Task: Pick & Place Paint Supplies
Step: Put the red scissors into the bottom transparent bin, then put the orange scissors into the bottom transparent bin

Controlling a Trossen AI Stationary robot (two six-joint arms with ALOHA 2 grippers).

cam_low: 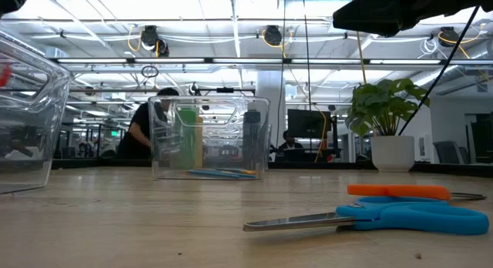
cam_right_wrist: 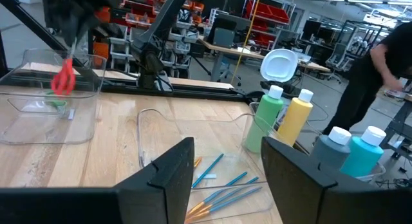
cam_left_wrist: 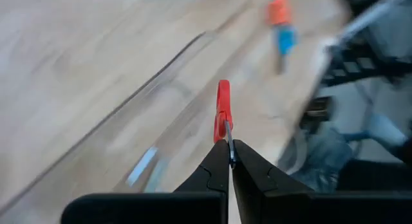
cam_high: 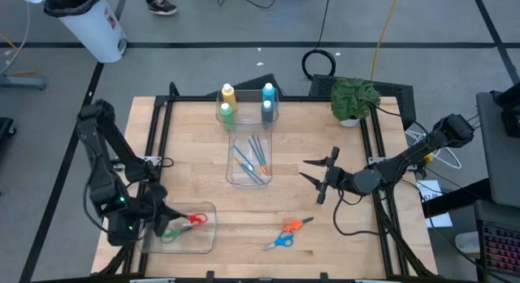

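**Paint supplies binned — scissors under way**

Left gripper (cam_high: pixel 162 221), fingers clamped on red scissors (cam_high: pixel 195 220), holds them over the clear tray (cam_high: pixel 203 244) beneath it. Right gripper (cam_high: pixel 318 176) hangs empty, fingers apart — paint bottles (cam_high: pixel 227 93) and brushes (cam_high: pixel 252 163) already sit in separate clear bins (cam_high: pixel 231 179) ahead of it. Orange-blue scissors (cam_high: pixel 286 234) remain loose.

Left arm folded at the near-left corner of the table (cam_high: pixel 203 128), elbow raised toward the far side, wrist bent low. Left gripper (cam_high: pixel 168 220) just inside that corner, fingers (cam_left_wrist: pixel 215 169) pressed together on red scissors (cam_left_wrist: pixel 223 111). Right arm reaches in from the table's right edge, forearm level. Right gripper (cam_high: pixel 318 179) right of table centre, fingers (cam_right_wrist: pixel 168 172) spread apart, nothing between them.
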